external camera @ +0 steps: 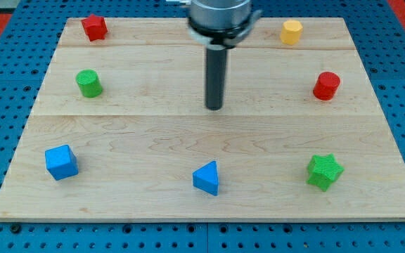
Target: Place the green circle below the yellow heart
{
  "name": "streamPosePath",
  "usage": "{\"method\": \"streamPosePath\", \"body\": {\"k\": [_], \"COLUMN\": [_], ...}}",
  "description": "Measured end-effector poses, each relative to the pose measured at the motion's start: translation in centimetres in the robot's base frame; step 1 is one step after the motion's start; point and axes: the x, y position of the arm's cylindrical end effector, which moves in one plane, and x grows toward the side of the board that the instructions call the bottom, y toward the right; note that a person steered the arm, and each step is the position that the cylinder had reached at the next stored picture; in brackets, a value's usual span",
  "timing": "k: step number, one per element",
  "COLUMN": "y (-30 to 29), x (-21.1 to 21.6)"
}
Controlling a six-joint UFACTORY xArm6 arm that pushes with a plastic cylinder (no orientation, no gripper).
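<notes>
Fingers: none fitted. My tip (214,107) at centre of wooden bench (153,140), well apart from green cylinder block (88,83). Best: round to its left, push rightward, stop under yellow block (292,31), short of red cylinder block (326,86).

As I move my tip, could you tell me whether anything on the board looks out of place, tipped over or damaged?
Nothing stands out. The green cylinder, red cylinder and yellow block stand upright, and the other blocks sit flat on the wooden board, well apart. My tip is moving mid-board, touching no block. No heart-shaped yellow block can be made out.
</notes>
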Motion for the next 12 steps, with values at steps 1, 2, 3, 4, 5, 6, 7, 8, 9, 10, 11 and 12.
{"method": "streamPosePath", "body": {"k": [1, 2, 3, 4, 5, 6, 7, 8, 9, 10, 11, 12], "y": [-1.9, -7.1, -16.4, -23.8, -25.6, -23.5, -21.8, -22.9, -17.5, -14.4, -14.3, -13.5], "x": [4.0, 5.4, 4.7, 0.1, -4.5, -5.8, -5.2, -3.3, -5.8, -8.5, -8.8, -8.8]}}
